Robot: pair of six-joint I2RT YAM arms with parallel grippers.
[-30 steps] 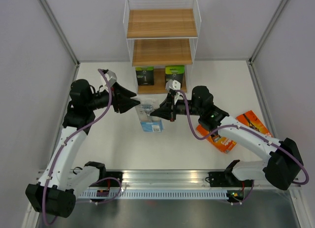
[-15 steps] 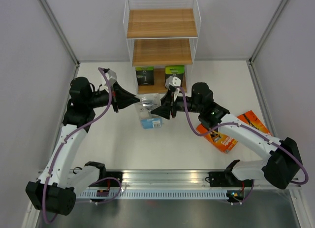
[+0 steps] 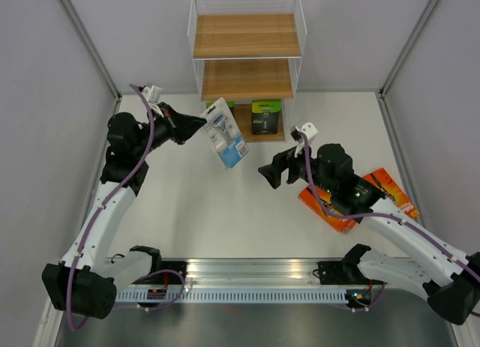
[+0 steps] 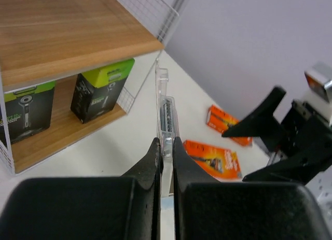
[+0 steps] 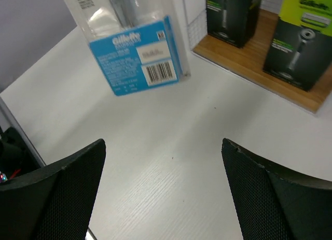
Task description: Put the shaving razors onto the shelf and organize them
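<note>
My left gripper (image 3: 201, 127) (image 4: 166, 145) is shut on the edge of the clear-and-light-blue razor blister pack (image 3: 226, 134) (image 4: 167, 108) (image 5: 132, 45). It holds the pack off the table, in front of the shelf's (image 3: 247, 37) lowest tier. Two black razor packs with lime-green ends (image 4: 100, 89) (image 4: 28, 109) stand on the bottom board (image 5: 244, 64); from above one (image 3: 265, 116) shows and the blister pack mostly hides the other. Two orange razor packs (image 3: 328, 210) (image 3: 390, 186) lie flat on the table at the right. My right gripper (image 3: 274, 168) (image 5: 163, 146) is open and empty, right of the blister pack.
The shelf's upper two boards (image 3: 247, 79) carry nothing. White side walls close in the table (image 3: 217, 212) on the left and right. My right forearm lies partly over the nearer orange pack in the top view.
The blister pack passed from my right gripper to my left one. The left gripper shut on it and carried it up and back toward the shelf. The right gripper opened wide and drew back to the right.
</note>
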